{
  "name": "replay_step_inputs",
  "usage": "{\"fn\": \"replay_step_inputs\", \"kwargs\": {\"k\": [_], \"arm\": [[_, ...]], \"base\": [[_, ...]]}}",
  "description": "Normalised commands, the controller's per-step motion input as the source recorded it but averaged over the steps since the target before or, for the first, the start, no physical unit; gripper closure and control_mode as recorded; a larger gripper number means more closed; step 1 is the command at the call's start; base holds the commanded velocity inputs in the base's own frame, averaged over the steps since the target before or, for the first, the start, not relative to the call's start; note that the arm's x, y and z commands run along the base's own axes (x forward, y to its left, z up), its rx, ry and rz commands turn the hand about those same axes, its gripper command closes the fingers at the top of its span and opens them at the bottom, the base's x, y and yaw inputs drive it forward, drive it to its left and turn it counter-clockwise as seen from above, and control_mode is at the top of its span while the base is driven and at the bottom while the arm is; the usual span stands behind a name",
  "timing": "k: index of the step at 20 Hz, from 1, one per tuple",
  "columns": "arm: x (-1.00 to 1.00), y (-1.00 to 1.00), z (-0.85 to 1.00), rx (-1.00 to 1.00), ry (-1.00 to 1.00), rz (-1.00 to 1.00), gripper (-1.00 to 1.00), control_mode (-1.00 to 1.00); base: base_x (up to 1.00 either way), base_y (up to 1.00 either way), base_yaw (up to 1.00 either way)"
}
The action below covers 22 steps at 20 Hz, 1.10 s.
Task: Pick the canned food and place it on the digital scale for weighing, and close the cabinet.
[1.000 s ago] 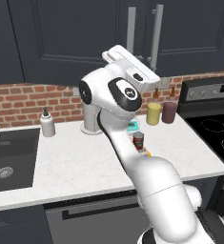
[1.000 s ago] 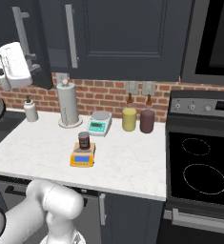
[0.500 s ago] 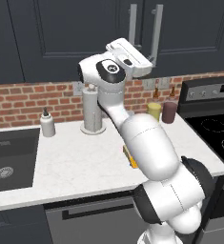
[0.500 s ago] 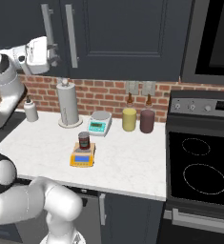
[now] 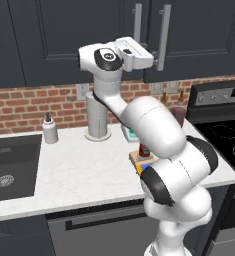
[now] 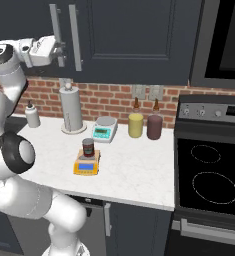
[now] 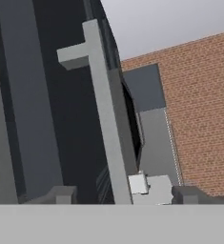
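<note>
Canned food (image 6: 88, 147) sits upright on the digital scale (image 6: 86, 166), which lies near the front edge of the worktop (image 6: 134, 170), left of centre in the right base view; in the left base view the can (image 5: 144, 149) and scale (image 5: 137, 160) peek out just left of the arm, mostly hidden by it. Behind them, toward the back edge: white-grey scale (image 6: 104, 129) with teal display, paper towel roll (image 6: 72, 109) on its stand to its left, a small soap bottle (image 6: 32, 114) further left, then a yellow jar (image 6: 135, 125) and a dark maroon jar (image 6: 154, 127) to the right, near the stove (image 6: 209, 180). Sink (image 5: 9, 170) is set at the worktop's left end. Up high, the gripper (image 6: 63, 46) is at the cabinet (image 6: 134, 35), right by the left bar handle (image 6: 54, 35) of the pair at the door seam. Hand view: the handle (image 7: 106, 124) runs between the two fingertips (image 7: 61, 194), jaws spread either side of it, not visibly clamped. Cabinet door (image 7: 127, 119) looks slightly ajar at its edge there; in the base views I can't tell whether it's fully shut.
</note>
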Motion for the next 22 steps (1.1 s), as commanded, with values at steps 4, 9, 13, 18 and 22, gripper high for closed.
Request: {"fn": "replay_step_inputs", "kwargs": {"k": [4,9,13,18,22], "arm": [[0.73,-1.0,0.06,0.23,0.03,0.25,-1.0,-1.0],[0.56,-1.0,0.09,0.26,0.0,0.28,-1.0,-1.0],[0.67,-1.0,0.03,0.31,0.0,0.34,-1.0,-1.0],[1.0,-0.76,0.0,0.35,-0.03,0.47,-1.0,-1.0],[1.0,-0.64,0.0,0.32,-0.12,0.5,-1.0,-1.0]], "base": [[0.0,0.0,0.0],[0.0,0.0,0.0],[0.0,0.0,0.0],[0.0,0.0,0.0],[0.0,0.0,0.0]]}}
